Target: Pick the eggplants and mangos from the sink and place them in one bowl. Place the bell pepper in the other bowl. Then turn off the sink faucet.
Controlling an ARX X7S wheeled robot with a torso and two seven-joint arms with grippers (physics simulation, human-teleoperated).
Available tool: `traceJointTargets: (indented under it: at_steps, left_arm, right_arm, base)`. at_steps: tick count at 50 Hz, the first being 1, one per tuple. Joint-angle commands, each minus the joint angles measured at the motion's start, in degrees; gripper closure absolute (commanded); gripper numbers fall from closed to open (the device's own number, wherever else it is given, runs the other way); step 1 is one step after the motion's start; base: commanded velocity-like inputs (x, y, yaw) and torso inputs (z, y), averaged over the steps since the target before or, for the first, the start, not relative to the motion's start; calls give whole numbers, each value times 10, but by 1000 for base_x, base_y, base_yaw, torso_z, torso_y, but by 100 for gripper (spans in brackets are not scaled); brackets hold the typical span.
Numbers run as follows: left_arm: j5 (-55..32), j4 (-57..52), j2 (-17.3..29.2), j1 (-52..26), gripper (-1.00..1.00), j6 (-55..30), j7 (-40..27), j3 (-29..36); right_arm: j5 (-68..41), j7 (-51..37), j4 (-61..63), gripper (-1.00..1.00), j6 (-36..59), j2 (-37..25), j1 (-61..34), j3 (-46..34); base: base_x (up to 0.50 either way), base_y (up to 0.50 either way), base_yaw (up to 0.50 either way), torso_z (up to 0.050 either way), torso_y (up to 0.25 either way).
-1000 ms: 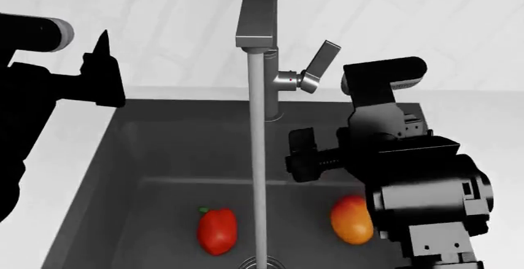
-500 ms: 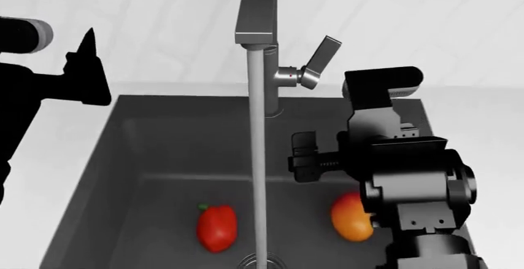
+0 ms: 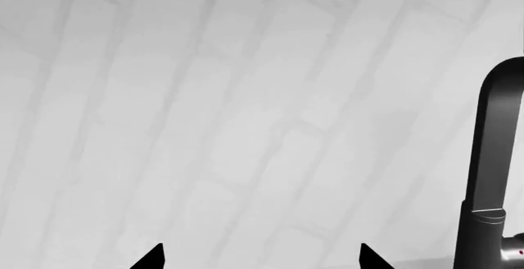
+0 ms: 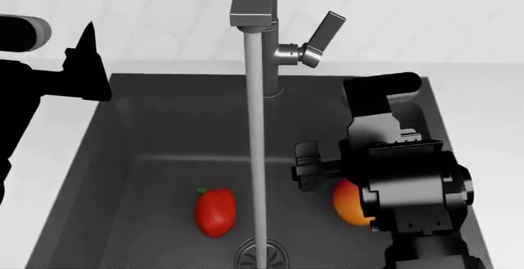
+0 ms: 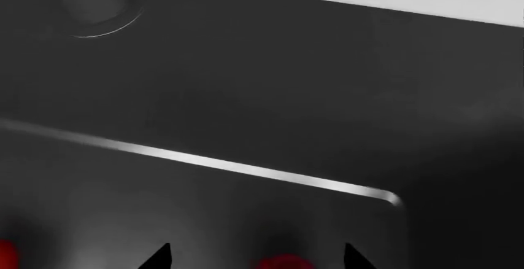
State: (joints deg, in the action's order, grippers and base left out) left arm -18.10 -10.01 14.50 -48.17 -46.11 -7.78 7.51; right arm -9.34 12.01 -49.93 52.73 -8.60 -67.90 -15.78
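Observation:
In the head view the dark sink (image 4: 147, 128) holds the red bell pepper (image 4: 215, 210) left of the drain and the red-orange mango (image 4: 348, 202) on the right. My right arm (image 4: 405, 183) covers part of the mango. In the right wrist view my right gripper (image 5: 255, 258) is open, with the mango's red top (image 5: 285, 261) showing between its fingertips, apart from both. The bell pepper (image 5: 4, 253) shows at that frame's edge. My left gripper (image 3: 260, 260) is open and empty, facing the white wall beside the faucet (image 3: 495, 177). Water runs from the faucet (image 4: 254, 5); its lever (image 4: 321, 34) is tilted up. The eggplants and both bowls are out of view.
The water stream (image 4: 255, 146) falls onto the round drain (image 4: 262, 255) between the pepper and the mango. White counter (image 4: 483, 109) borders the sink on the right, and a tiled wall (image 4: 164, 11) rises behind it. My left arm (image 4: 49, 78) hangs over the sink's far left corner.
The right arm has come down into the sink and now covers more of the mango. The head view has tipped downward, showing more of the basin. The left arm has barely moved.

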Motion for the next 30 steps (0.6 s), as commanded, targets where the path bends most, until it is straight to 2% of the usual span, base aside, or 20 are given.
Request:
traceJointTargets:
  at_steps: [1,9,30]
  left_arm:
    - [-11,0,-3,2,-100,19,9,-8]
    - [-10,1,1,1,-100,21,9,-3]
    - [-16,1,3,0,-100,19,5,-1]
  right_arm:
    - [4,-1,45,-100,30,-7,16,-3]
    - [1,-2,60,-100,46,-14,28,-4]
    - [7,-11,46,-100,33,-17,33,-14]
  base:
    - [0,0,0,0,-33]
    - [0,0,0,1,-36]
    - [0,0,0,1,-94]
